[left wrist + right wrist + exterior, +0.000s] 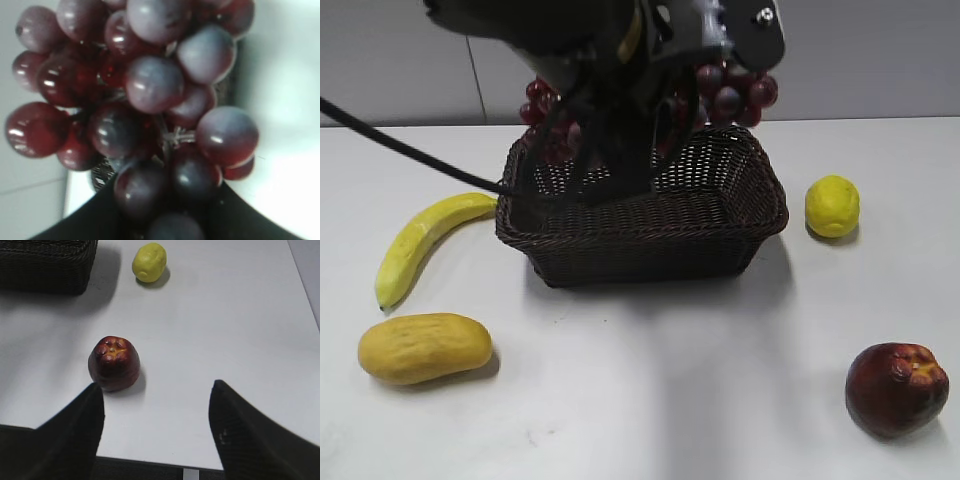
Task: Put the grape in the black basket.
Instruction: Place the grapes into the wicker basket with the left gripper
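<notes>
The grape (735,95), a bunch of dark red and purple berries, hangs in the air above the back of the black basket (650,235), partly hidden by the left arm. In the left wrist view the grape (150,95) fills the frame right at the jaws, with a bit of wicker (102,175) behind it. My left gripper (165,220) is shut on the grape. My right gripper (155,395) is open and empty, well above the table's front right edge.
A banana (420,240) and a yellow mango-like fruit (425,347) lie left of the basket. A lemon (832,206) sits to its right. A dark red apple (896,388) is front right, just ahead of the right jaws (114,363).
</notes>
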Controlling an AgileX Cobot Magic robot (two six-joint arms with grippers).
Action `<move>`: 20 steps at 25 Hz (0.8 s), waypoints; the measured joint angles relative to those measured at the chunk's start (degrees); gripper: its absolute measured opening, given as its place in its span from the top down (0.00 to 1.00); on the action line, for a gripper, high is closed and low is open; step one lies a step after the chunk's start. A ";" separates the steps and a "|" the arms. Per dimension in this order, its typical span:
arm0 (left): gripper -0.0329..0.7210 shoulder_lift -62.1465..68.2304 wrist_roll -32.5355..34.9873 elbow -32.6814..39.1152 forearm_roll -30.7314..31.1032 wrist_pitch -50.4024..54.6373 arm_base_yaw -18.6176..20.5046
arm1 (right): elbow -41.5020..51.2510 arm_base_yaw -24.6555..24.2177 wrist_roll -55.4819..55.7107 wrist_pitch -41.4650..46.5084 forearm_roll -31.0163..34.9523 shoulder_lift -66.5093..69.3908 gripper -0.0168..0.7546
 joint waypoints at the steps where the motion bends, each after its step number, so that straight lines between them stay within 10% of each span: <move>1: 0.59 0.00 0.35 -0.07 0.49 -2.13 1.32 | 0.00 0.00 0.00 0.00 0.00 0.00 0.33; 10: 0.59 3.89 1.09 -0.35 1.17 -18.23 13.15 | 0.00 0.00 0.00 0.00 0.00 0.00 0.33; 20: 0.59 16.21 1.14 -0.35 6.47 -25.97 14.21 | 0.00 0.00 0.00 0.00 0.00 0.00 0.33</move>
